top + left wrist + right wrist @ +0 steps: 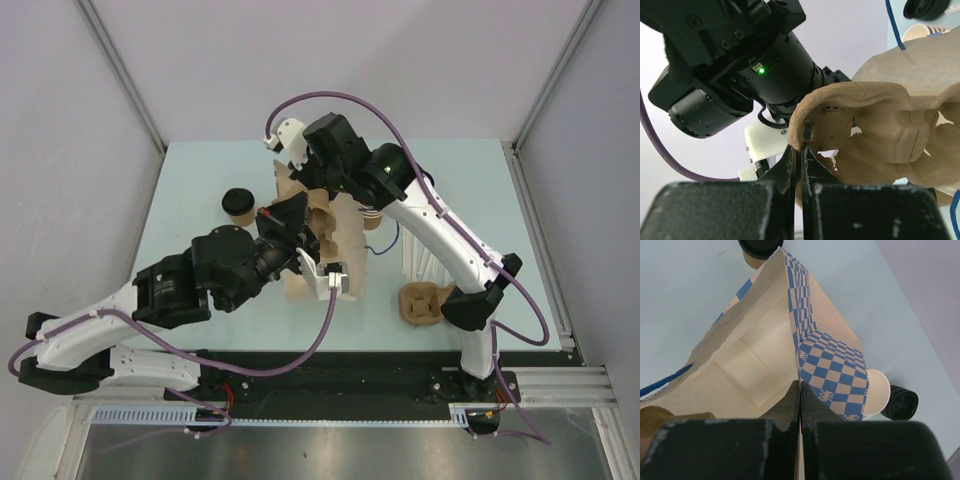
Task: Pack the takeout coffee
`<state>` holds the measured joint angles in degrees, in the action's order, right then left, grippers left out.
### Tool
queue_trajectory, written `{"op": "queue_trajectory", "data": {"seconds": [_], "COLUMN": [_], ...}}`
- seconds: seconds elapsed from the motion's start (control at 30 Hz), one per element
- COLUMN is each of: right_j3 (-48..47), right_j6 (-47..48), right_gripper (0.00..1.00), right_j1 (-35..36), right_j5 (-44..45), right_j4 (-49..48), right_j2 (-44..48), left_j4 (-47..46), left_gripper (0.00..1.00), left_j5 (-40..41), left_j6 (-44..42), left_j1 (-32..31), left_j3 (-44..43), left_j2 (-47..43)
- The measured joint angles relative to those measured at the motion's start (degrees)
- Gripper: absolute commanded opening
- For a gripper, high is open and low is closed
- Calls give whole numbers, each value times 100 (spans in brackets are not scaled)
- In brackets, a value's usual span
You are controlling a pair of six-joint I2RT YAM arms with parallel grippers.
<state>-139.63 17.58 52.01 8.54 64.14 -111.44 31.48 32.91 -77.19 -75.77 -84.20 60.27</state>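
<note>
Takeout coffee (238,204): one; tan cup, black lid, upright, toward table (200,170) far-left corner. Carriers, two: left gripper (799,150) pinches pulp carrier (880,125); spare carrier (420,303) near right edge. Right gripper (800,387) pinches single bag (755,355).

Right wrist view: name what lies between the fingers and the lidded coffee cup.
The paper bag, tan with a blue-checked side, fills the stretch from the right fingers to the takeout coffee; the right wrist view shows it.

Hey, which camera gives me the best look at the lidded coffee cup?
The top external view: the takeout coffee stands whole, lid and cup, with nothing in front. The right wrist view catches only a cropped slice of it at the frame's top edge; the left wrist view shows only a bit of it.
</note>
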Motion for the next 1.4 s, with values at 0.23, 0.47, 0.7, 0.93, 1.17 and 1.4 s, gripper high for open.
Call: {"op": "queue_trajectory", "data": {"seconds": [0.23,0.47,0.7,0.93,1.17,1.4], "right_j3": [0,0,0,0,0,0], "right_j6": [-13,-68,-116,-151,-155,-212], "right_gripper": [0,0,0,0,0,0], "right_j1": [68,229,308,350,376,378], "right_j5": [9,9,22,0,-42,-109], "right_j4": [9,7,-9,-7,-4,-4], "right_j2": [-11,-11,-11,-11,-11,-11], "left_j4": [190,-61,-205,-708,-1113,-1532], "left_gripper": [0,8,4,0,0,0], "left_j5": [431,514,271,-74,-337,-619], "left_j6": [420,949,1329,1502,1580,1578], "left_j1": [-94,-31,754,1113,1460,1886], "left_j3": [2,715,1088,1718,2275,2734], "left_j2": [199,240,258,142,144,146]}}
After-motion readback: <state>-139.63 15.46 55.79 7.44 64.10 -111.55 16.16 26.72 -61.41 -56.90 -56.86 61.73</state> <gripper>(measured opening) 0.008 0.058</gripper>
